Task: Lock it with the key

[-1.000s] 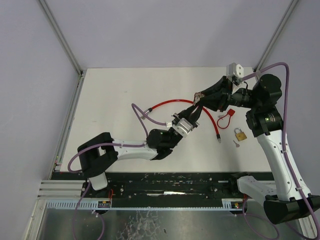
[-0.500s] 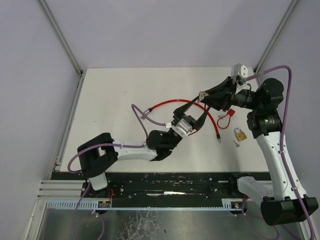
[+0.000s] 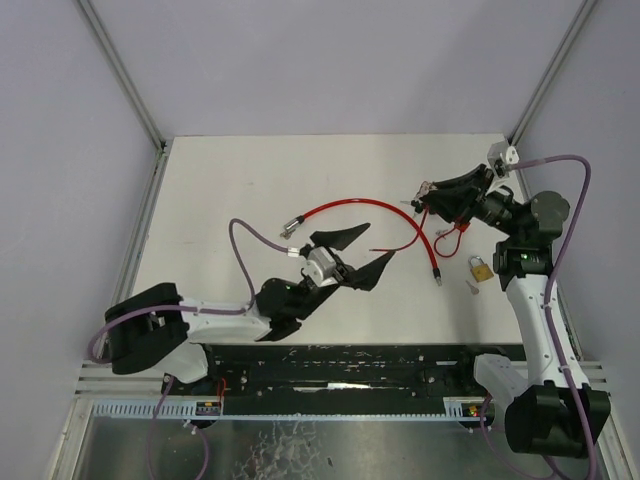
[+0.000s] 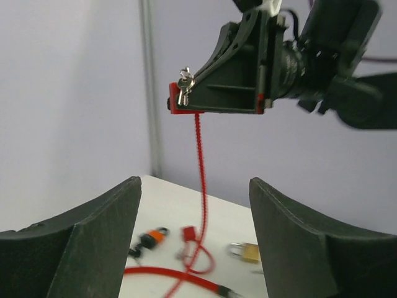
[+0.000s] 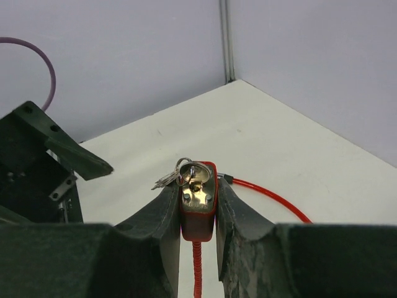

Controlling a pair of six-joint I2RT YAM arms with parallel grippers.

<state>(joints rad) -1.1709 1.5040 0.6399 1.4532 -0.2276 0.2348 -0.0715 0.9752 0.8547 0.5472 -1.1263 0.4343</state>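
Note:
My right gripper point(image 3: 428, 196) is raised over the table's right side and shut on a red padlock point(image 5: 198, 217), one finger on each flank. A key point(image 5: 195, 176) sits in the lock's metal face, with a ring of spare keys point(image 5: 167, 180) hanging beside it. In the left wrist view the same lock point(image 4: 186, 110) and its keys point(image 4: 184, 87) are high up, with a thin red cord point(image 4: 200, 161) hanging from the lock to the table. My left gripper point(image 3: 362, 252) stands open and empty, raised and well left of the lock.
A thick red cable point(image 3: 350, 206) arcs across the table middle, with a metal-and-black end point(image 3: 293, 227). A brass padlock point(image 3: 481, 268) and a small loose key point(image 3: 471, 286) lie at the right edge. A small red lock point(image 3: 455, 232) lies under my right gripper.
My left gripper has opened, come away from the lock and drawn back toward the near left. The right arm has carried the red lock to the right.

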